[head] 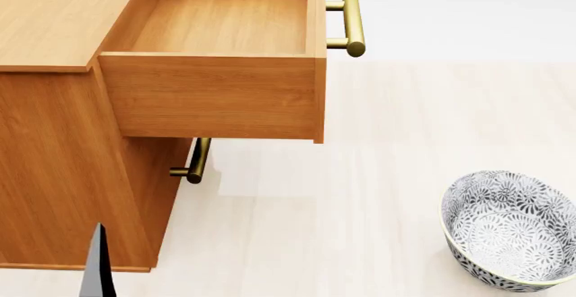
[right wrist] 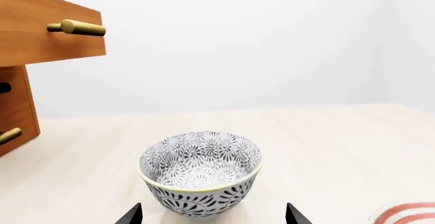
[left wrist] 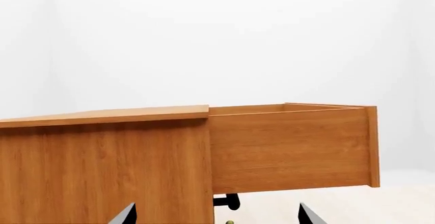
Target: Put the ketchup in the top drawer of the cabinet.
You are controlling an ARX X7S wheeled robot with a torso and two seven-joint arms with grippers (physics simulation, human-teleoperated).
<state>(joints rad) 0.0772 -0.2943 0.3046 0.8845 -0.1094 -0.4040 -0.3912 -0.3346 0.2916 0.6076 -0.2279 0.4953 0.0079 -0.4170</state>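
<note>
The cabinet stands at the left of the head view, its top drawer pulled out and its inside bare. From the side, the left wrist view shows the same drawer sticking out of the cabinet. My left gripper is open, level with the cabinet's lower front corner, nothing between its fingers; one fingertip shows in the head view. My right gripper is open, just in front of the patterned bowl, holding nothing. The ketchup is out of view.
The bowl sits on the pale floor right of the cabinet. A brass handle juts from the top drawer, and the lower drawer's handle sits under it. A red-striped edge shows beside the bowl; I cannot tell what it is.
</note>
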